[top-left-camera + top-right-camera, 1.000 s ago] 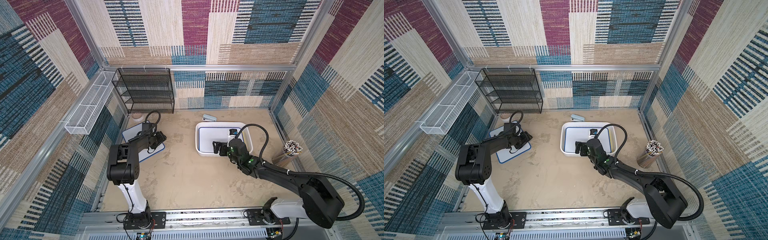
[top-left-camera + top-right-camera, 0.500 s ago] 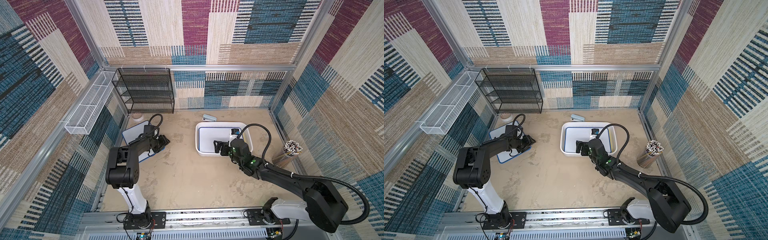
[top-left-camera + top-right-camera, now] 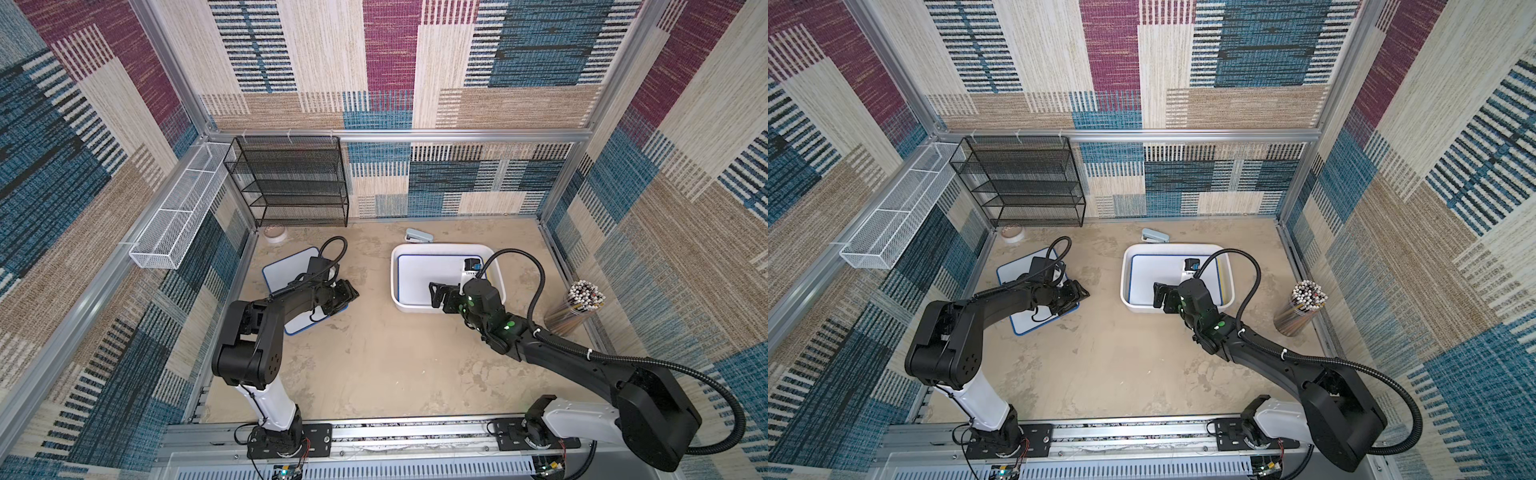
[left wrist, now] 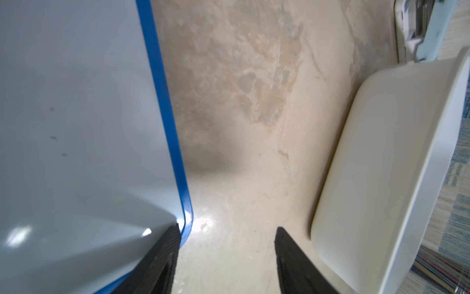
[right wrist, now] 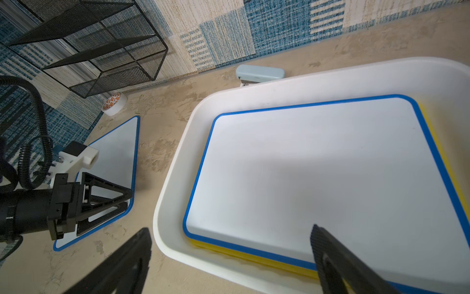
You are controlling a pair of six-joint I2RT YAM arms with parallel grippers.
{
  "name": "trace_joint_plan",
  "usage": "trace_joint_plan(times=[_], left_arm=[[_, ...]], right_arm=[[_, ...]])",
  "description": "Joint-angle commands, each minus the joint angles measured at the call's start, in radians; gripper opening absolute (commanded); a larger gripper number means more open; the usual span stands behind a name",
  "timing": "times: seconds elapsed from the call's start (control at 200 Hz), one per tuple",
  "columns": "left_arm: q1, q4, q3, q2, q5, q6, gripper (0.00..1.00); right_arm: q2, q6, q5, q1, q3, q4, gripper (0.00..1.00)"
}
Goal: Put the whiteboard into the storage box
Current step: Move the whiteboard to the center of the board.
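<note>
Orange print on the white tape roll (image 5: 114, 103) is unreadable. The white, blue-framed rectangular whiteboard (image 3: 284, 270) lies flat on the beige table (image 3: 374, 365), near the shallow white plastic storage box (image 3: 394, 286). My left gripper (image 4: 226, 229) and right gripper (image 5: 229, 227) gape, empty.

A black mesh rack (image 3: 291, 183) stands at the bench's (image 3: 374, 365) far edge, toward its far-left corner. A tape roll (image 3: 275, 233) lies just before the rack's left end. A pale stapler (image 3: 419, 236) lies near the middle of the far edge. A cup of pencils (image 3: 575, 307) stands at the right edge. A white wire basket (image 3: 178, 216) hangs along the left wall.
</note>
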Motion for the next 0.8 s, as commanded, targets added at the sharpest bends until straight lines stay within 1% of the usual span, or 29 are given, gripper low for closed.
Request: trace_joint_plan(times=[0.0, 0.15, 0.296, 0.381, 0.461, 0.541, 0.636, 0.721, 0.797], left_arm=[[-0.042, -0.183, -0.042, -0.011, -0.016, -0.073, 0.63], [-0.11, -0.159, -0.119, -0.076, -0.022, -0.109, 0.63], [-0.18, -0.138, -0.177, -0.13, -0.026, -0.138, 0.64], [-0.211, -0.139, -0.193, -0.175, -0.027, -0.147, 0.67], [-0.217, -0.163, -0.205, -0.24, -0.036, -0.151, 0.72], [-0.216, -0.238, -0.18, -0.316, -0.077, -0.131, 0.79], [-0.213, -0.361, -0.096, -0.389, -0.158, -0.072, 0.86], [-0.196, -0.46, -0.01, -0.416, -0.239, -0.014, 0.92], [-0.144, -0.528, 0.057, -0.411, -0.267, 0.034, 0.96]], right_arm=[[-0.012, -0.012, 0.001, 0.002, 0.012, 0.0, 1.0], [-0.014, -0.015, -0.002, 0.015, 0.024, -0.005, 1.0], [0.008, -0.014, 0.008, 0.052, 0.046, -0.003, 1.0], [0.032, -0.016, 0.017, 0.082, 0.072, -0.008, 1.0], [0.055, -0.018, 0.034, 0.114, 0.1, -0.016, 1.0], [0.075, -0.017, 0.045, 0.14, 0.124, -0.021, 1.0], [0.101, -0.015, 0.06, 0.169, 0.155, -0.027, 1.0], [0.132, -0.005, 0.07, 0.202, 0.187, -0.029, 1.0], [0.173, 0.006, 0.07, 0.237, 0.228, -0.032, 1.0]])
